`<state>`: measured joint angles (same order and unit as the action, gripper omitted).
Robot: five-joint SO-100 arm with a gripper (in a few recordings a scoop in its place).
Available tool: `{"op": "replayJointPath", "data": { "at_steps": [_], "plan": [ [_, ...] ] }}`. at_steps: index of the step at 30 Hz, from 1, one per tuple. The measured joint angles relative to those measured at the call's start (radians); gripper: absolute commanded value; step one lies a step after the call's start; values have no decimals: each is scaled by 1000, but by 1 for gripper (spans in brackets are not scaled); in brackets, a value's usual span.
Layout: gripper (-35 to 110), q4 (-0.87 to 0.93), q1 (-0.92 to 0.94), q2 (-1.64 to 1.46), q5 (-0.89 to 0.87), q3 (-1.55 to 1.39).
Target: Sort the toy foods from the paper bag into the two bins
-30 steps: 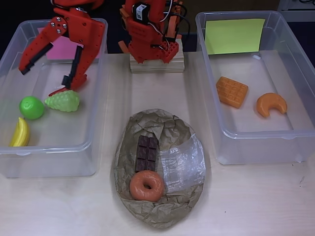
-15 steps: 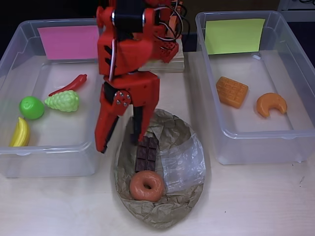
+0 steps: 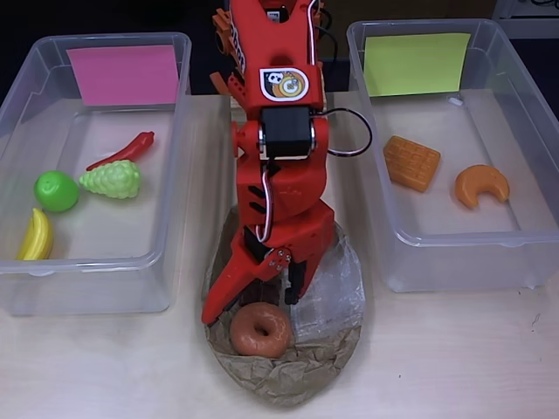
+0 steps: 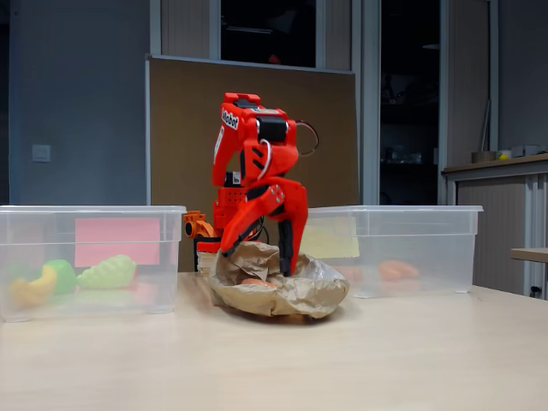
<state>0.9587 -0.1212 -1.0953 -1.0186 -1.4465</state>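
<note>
Reaching out from its base at the far edge of the pale wooden table [image 3: 454, 367], the red two-finger gripper [image 3: 253, 301] hangs over the crumpled brown paper bag [image 3: 323, 349] with its jaws spread wide and nothing between them; in the overhead view one long finger points toward the bag's left rim while the shorter one ends just above the orange ring-shaped toy donut [image 3: 259, 329], which lies in the near half of the bag. From the fixed side view the gripper [image 4: 270, 248] dips into the open top of the bag [image 4: 282, 291], and whether either fingertip touches anything inside cannot be told. The arm's body covers the middle of the bag in the overhead view, so what lies under it is hidden; a clear shiny tape patch shows on the bag's right side. The clear plastic bin with the pink paper label [image 3: 26, 271] stands to the left of the bag and holds a yellow toy banana [image 3: 36, 236], a round green toy apple [image 3: 55, 190], a light-green bunch of toy grapes [image 3: 112, 179] and a red toy chili [image 3: 124, 150], the chili just beside the grapes. The clear plastic bin with the yellow-green paper label [image 3: 454, 262] stands to the right and holds an orange square toy waffle [image 3: 410, 162] and an orange crescent toy croissant [image 3: 481, 185], set a little apart.
</note>
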Motion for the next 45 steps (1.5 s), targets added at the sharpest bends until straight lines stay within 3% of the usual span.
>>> {"op": "replayJointPath", "data": {
  "at_steps": [17, 27, 36, 45],
  "plan": [
    [58, -38, -20, 164, -40, 67],
    [37, -3, -3, 224, -40, 152],
    [35, 25, 6, 227, -54, 166],
    [35, 224, 8, 140, -103, 190]
  ]
}}
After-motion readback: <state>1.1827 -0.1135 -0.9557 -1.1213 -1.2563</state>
